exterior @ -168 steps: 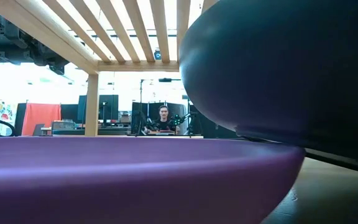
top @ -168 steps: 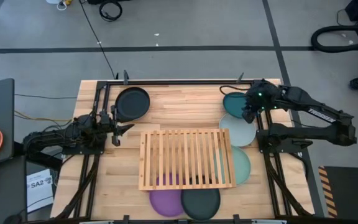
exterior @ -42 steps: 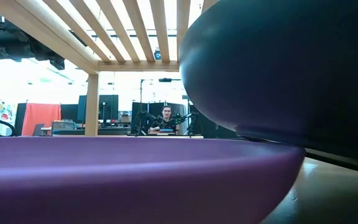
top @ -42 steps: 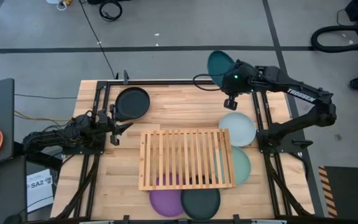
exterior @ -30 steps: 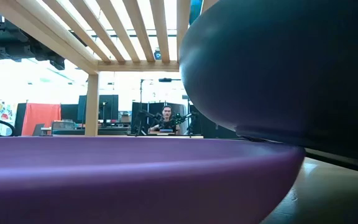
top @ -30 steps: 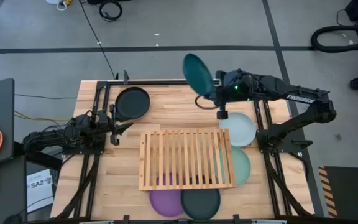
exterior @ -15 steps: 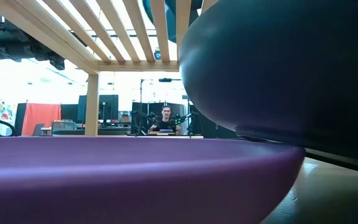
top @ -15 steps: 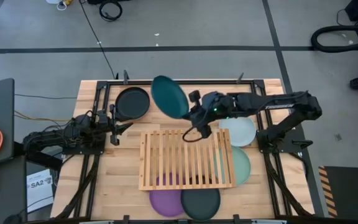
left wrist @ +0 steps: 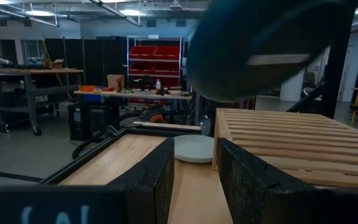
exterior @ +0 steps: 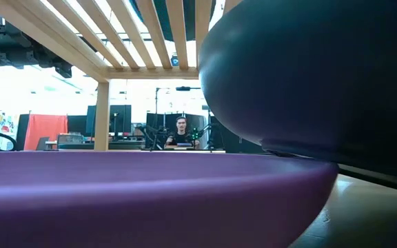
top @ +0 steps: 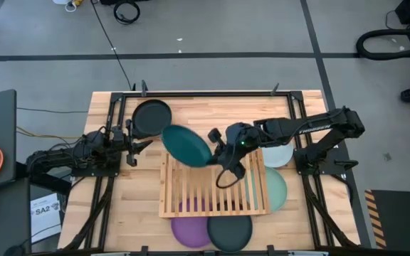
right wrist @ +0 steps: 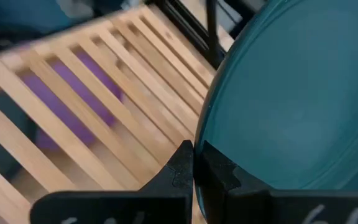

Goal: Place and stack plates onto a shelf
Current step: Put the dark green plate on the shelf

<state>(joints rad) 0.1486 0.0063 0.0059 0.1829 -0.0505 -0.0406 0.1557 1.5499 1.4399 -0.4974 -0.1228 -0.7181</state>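
The dark teal plate (top: 186, 145) hangs tilted over the far left corner of the slatted wooden shelf (top: 214, 186), with my right gripper (top: 216, 151) shut on it. It fills much of the right wrist view as the teal plate (right wrist: 291, 87) above the shelf slats (right wrist: 104, 106). My left gripper (top: 135, 149) waits open at the table's left, its fingers (left wrist: 160, 180) apart around nothing. A black plate (top: 152, 117) lies flat at the far left. A pale plate (top: 277, 154) and a mint plate (top: 276, 189) lie at the right. My right gripper pinches the teal plate's rim (right wrist: 201, 127) between its two fingers, on the side of the plate toward the table's right. The fingers reach in from the table's right, slanting down. The plate is lifted clear of the shelf and tilted.
A purple plate (top: 189, 231) and a dark plate (top: 230, 232) lie at the near edge, partly under the shelf; they fill the low view. Black rails (top: 205, 93) frame the table. A person (exterior: 182, 131) sits far behind the table.
My right gripper has carried the teal plate from the table's far edge toward the left and near side, up over the shelf's far left corner. The plate has gone from lying flat on the table to being held tilted and lifted clear.
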